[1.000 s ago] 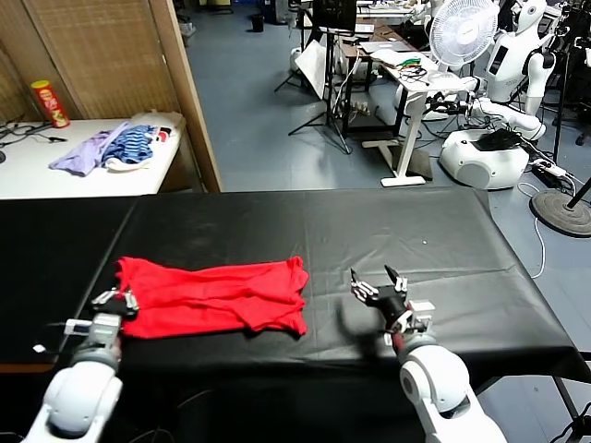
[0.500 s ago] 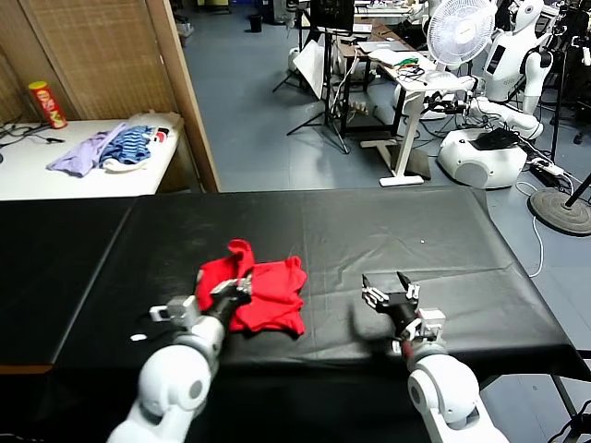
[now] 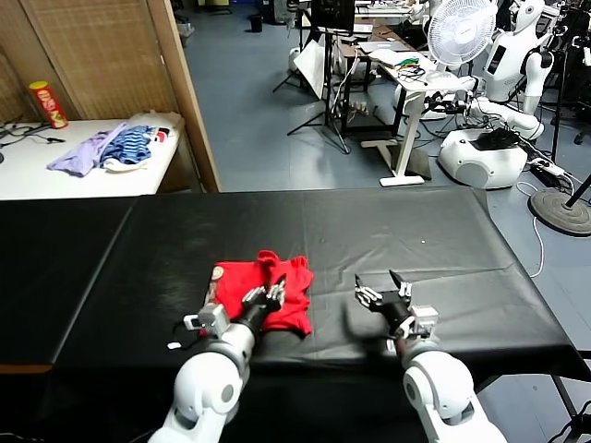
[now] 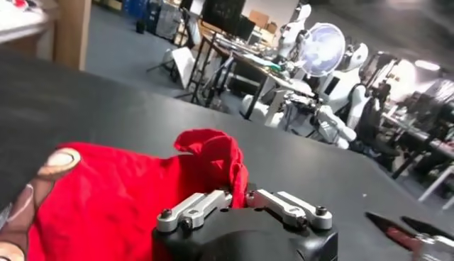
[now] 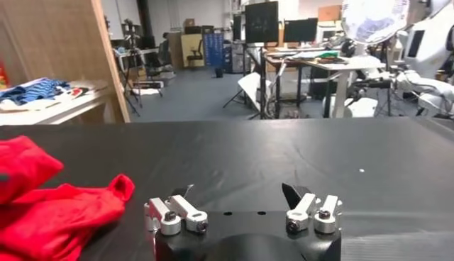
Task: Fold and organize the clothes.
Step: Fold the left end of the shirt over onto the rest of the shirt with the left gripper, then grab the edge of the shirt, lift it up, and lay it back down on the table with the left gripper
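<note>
Red T-shirt [image 3: 261,290] lies bunched and folded over on the black table cover [image 3: 443,231], near the front edge, roughly centre-left. A patch of brown-and-white print shows at its left end. Left gripper [image 3: 264,297] sits on the shirt's front edge with fabric humped up just beyond it; the views don't settle whether its fingers are parted or pinching cloth, so cannot tell. Right gripper [image 3: 386,288] rests over bare cover just right of the shirt, fingers spread wide, nothing between them. Lilac and striped garments [image 3: 103,148] piled on the white side table [image 3: 55,175], far left.
</note>
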Motion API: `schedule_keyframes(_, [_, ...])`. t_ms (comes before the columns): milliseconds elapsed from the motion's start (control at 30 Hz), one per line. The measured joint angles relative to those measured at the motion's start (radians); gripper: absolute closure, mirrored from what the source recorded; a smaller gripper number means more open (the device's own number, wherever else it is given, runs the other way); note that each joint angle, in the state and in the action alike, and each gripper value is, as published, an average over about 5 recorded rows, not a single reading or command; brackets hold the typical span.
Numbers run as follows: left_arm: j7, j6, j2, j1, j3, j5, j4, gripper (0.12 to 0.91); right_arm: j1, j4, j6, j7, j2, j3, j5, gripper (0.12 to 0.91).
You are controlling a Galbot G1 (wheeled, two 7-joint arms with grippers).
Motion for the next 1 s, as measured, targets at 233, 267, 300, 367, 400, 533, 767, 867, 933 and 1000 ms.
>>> schedule_keyframes(233, [-0.002, -0.02, 0.013, 0.03, -0.053, -0.105, -0.059, 0.243, 0.096, -0.046, -0.014, -0.033, -0.008, -0.112, 0.038, 0.227])
schedule_keyframes(267, [-0.003, -0.027, 0.025, 0.036, -0.068, -0.096, -0.067, 0.238, 0.115, -0.054, -0.018, -0.034, -0.005, -0.133, 0.036, 0.227])
schedule_keyframes(300, [-0.003, -0.033, 0.039, 0.044, -0.084, -0.087, -0.073, 0.236, 0.134, -0.064, -0.025, -0.034, -0.001, -0.154, 0.029, 0.227])
schedule_keyframes(367, [-0.002, -0.042, 0.067, 0.061, -0.122, -0.07, -0.08, 0.233, 0.174, -0.086, -0.038, -0.032, 0.012, -0.2, 0.003, 0.227])
schedule_keyframes(400, [-0.001, -0.046, 0.08, 0.071, -0.143, -0.063, -0.08, 0.233, 0.191, -0.099, -0.043, -0.031, 0.018, -0.222, -0.016, 0.227])
schedule_keyframes(533, [0.014, -0.061, 0.104, 0.108, -0.221, -0.026, -0.073, 0.232, 0.231, -0.154, -0.038, -0.032, 0.036, -0.296, -0.113, 0.227])
schedule_keyframes(767, [0.044, -0.082, 0.097, 0.128, -0.289, 0.029, -0.03, 0.232, 0.241, -0.234, 0.01, 0.029, 0.064, -0.35, -0.363, 0.227])
schedule_keyframes(867, [0.056, -0.09, 0.094, 0.123, -0.304, 0.026, -0.006, 0.232, 0.239, -0.24, 0.042, 0.064, 0.084, -0.347, -0.371, 0.227])
schedule_keyframes(933, [0.067, -0.098, 0.093, 0.119, -0.311, 0.019, 0.012, 0.232, 0.233, -0.235, 0.062, 0.075, 0.095, -0.339, -0.342, 0.227])
schedule_keyframes(1000, [0.081, -0.107, 0.093, 0.115, -0.317, 0.005, 0.031, 0.232, 0.225, -0.22, 0.07, 0.075, 0.102, -0.325, -0.291, 0.227])
